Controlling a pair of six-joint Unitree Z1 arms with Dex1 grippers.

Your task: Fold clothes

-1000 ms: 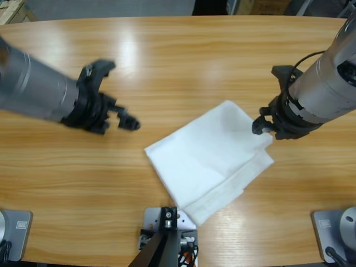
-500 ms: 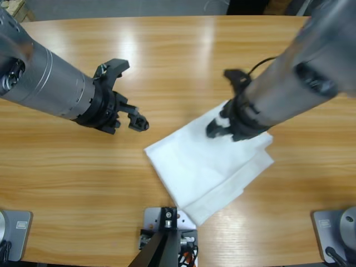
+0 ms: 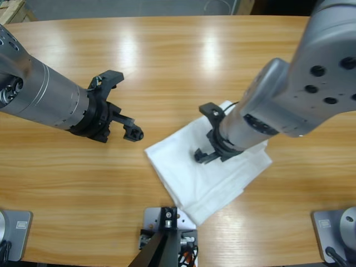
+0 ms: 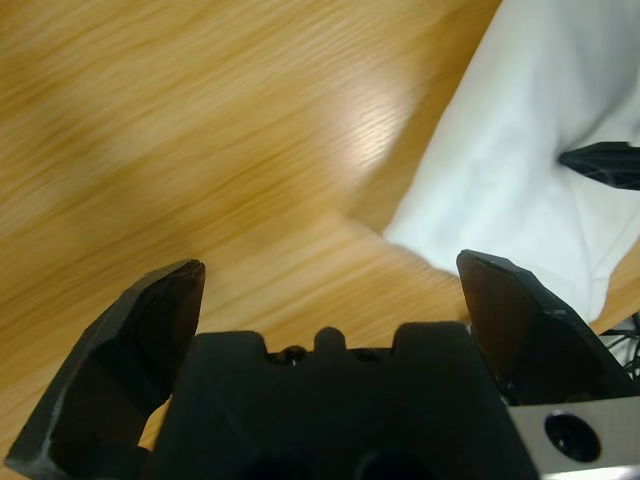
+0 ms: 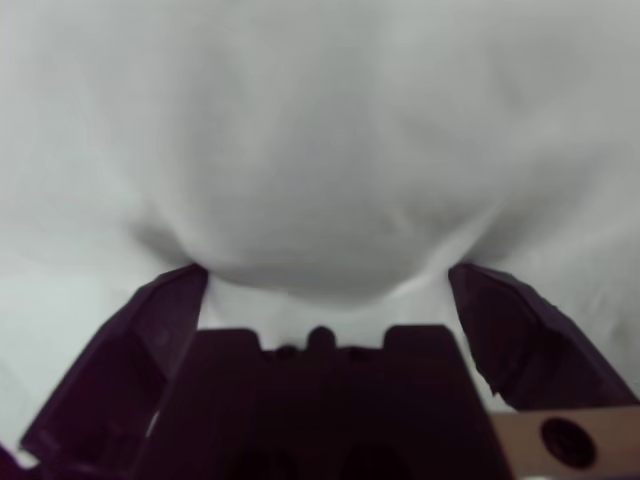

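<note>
On the left of the high view, the left arm reaches in from the left edge over the wooden table (image 3: 167,61). Its left gripper (image 3: 129,127) hangs above bare wood, just beside the left corner of the folded white T-shirt (image 3: 189,167) but apart from it. In the left wrist view the left gripper (image 4: 330,290) has its two black jaws spread wide, with nothing between them — only wood grain and, toward the upper right, the edge of the T-shirt (image 4: 520,170) lying on the table (image 4: 200,130). A black tip of the other arm's gripper shows at that view's right edge, over the cloth.

The T-shirt lies a little right of the table's middle, near the front edge, folded into a rough diamond with layered edges along its lower right side. No logo shows on the visible face.

To the right, the right arm comes down from the upper right corner, its large silver elbow close under the camera. The right gripper (image 3: 207,154) is down on the middle of the T-shirt. In the right wrist view the right gripper (image 5: 325,290) has its jaws wide apart, and the T-shirt (image 5: 320,130) fills the whole view, bulging in a soft mound between them — the jaws bracket the fabric without pinching it.
</note>
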